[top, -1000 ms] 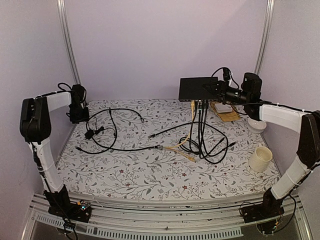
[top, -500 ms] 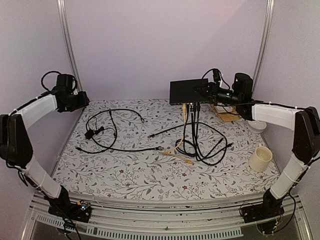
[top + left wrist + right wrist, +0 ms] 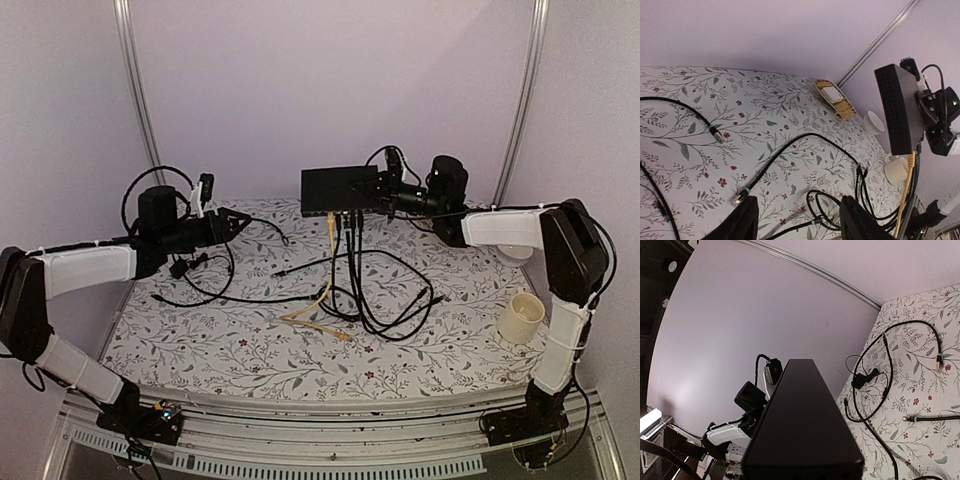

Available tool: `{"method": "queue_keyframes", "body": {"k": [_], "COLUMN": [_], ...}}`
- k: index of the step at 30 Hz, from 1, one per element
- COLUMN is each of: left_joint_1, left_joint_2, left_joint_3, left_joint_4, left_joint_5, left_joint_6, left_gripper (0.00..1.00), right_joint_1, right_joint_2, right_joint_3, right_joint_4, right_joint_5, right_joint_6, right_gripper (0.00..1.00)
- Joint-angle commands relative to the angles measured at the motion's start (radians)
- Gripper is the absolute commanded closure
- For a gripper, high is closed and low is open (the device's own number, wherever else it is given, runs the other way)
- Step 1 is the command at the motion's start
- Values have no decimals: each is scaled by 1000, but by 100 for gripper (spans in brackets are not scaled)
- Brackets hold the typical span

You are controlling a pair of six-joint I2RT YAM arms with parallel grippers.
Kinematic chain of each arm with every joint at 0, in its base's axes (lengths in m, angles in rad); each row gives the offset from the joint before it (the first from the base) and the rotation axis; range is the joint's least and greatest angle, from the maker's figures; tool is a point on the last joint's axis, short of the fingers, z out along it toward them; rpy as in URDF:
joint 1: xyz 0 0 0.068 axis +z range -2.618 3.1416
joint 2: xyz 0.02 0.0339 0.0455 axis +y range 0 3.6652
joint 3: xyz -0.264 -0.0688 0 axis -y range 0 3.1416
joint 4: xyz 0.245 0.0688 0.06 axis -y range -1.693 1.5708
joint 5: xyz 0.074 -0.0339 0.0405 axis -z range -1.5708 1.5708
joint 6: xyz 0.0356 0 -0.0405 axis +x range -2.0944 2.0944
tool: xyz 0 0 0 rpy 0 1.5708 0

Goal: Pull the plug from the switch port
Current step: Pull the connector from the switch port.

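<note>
The black switch hangs in the air over the back middle of the table, held at its right end by my right gripper, which is shut on it. A yellow cable and several black cables are plugged into its lower edge and trail down to the table. My left gripper is open and empty, left of the switch and pointing at it. In the left wrist view its fingers stand apart, with the switch at the right. In the right wrist view the switch hides the fingers.
Loose black cables lie at the left, and cable loops lie under the switch. A cream cup and a white bowl stand at the right. A small white box sits on a wooden tray at the back.
My right arm has carried the switch leftward, dragging its cables along. My left arm has swung from the back left corner up and right toward the switch.
</note>
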Motion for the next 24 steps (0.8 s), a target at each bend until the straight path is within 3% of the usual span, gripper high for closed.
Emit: {"method": "queue_keyframes", "body": {"k": [1, 14, 24], "left_joint_1": [-49, -131, -157], "left_joint_2": [14, 126, 212], "left_joint_3": [-58, -82, -63], "left_joint_4": [257, 448, 550], "left_joint_5": [124, 272, 311], "left_joint_6": [-56, -124, -194], "left_gripper": [43, 45, 47], "right_joint_1": [35, 93, 115], "right_joint_2": [84, 322, 377], "right_joint_3": [98, 310, 370], "right_joint_4": [232, 300, 291], "right_joint_5": [4, 20, 14], "right_joint_6": [149, 281, 293], "right_gripper": [98, 98, 98]}}
